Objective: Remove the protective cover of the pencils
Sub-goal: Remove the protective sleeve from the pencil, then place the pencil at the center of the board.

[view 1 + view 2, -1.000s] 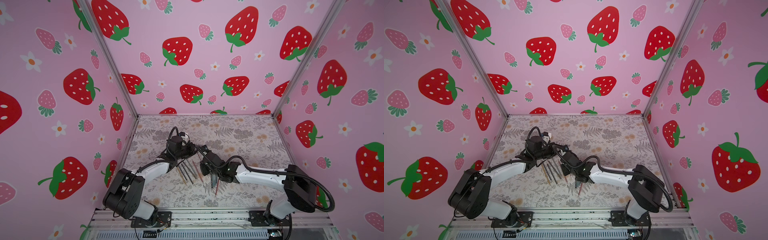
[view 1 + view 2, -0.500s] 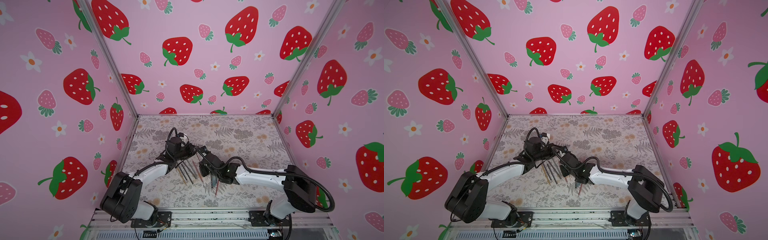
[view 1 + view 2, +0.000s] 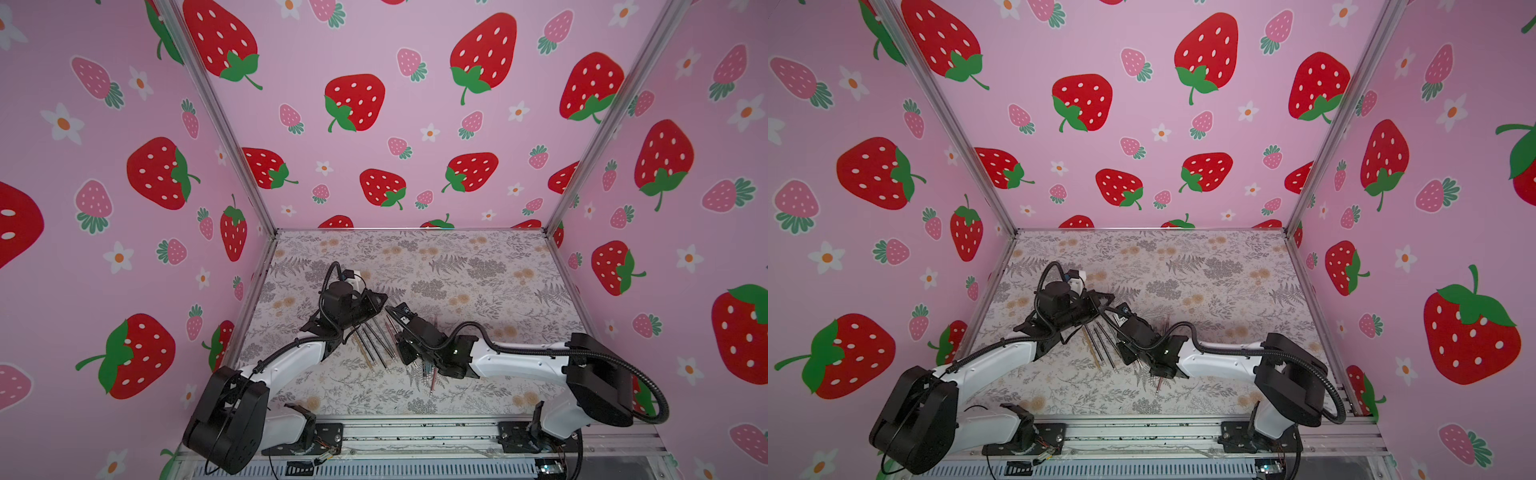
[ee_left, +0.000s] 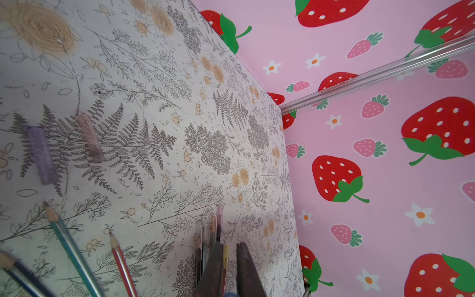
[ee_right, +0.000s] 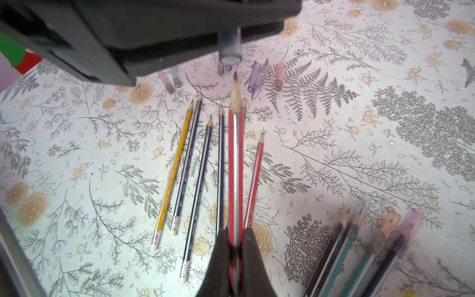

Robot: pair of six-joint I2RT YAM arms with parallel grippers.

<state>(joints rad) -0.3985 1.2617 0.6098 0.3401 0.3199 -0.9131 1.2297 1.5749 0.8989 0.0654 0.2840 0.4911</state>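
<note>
My right gripper (image 5: 235, 231) is shut on a red pencil (image 5: 235, 154) whose bare sharpened tip points at my left gripper (image 5: 154, 25). That left gripper is shut on a clear protective cover (image 5: 229, 50), which sits just off the tip. Both top views show the two grippers nearly meeting, left (image 3: 376, 297) and right (image 3: 392, 311), over the mat. Several bare pencils (image 5: 190, 159) lie in a row under them. Several capped pencils (image 5: 372, 239) lie beside my right gripper. In the left wrist view the left gripper (image 4: 230, 246) hangs over more capped pencils (image 4: 205, 239).
Loose covers lie on the floral mat (image 3: 457, 257) past the pencil tips: purple (image 5: 253, 77), pink (image 5: 279, 75) and about four more (image 5: 171, 79). The purple cover (image 4: 42, 154) and the pink cover (image 4: 90, 137) also appear in the left wrist view. Strawberry walls (image 3: 374, 104) close the back and both sides.
The left arm's elbow has sunk lower toward the front left. Both grippers stay shut and close together over the pencils.
</note>
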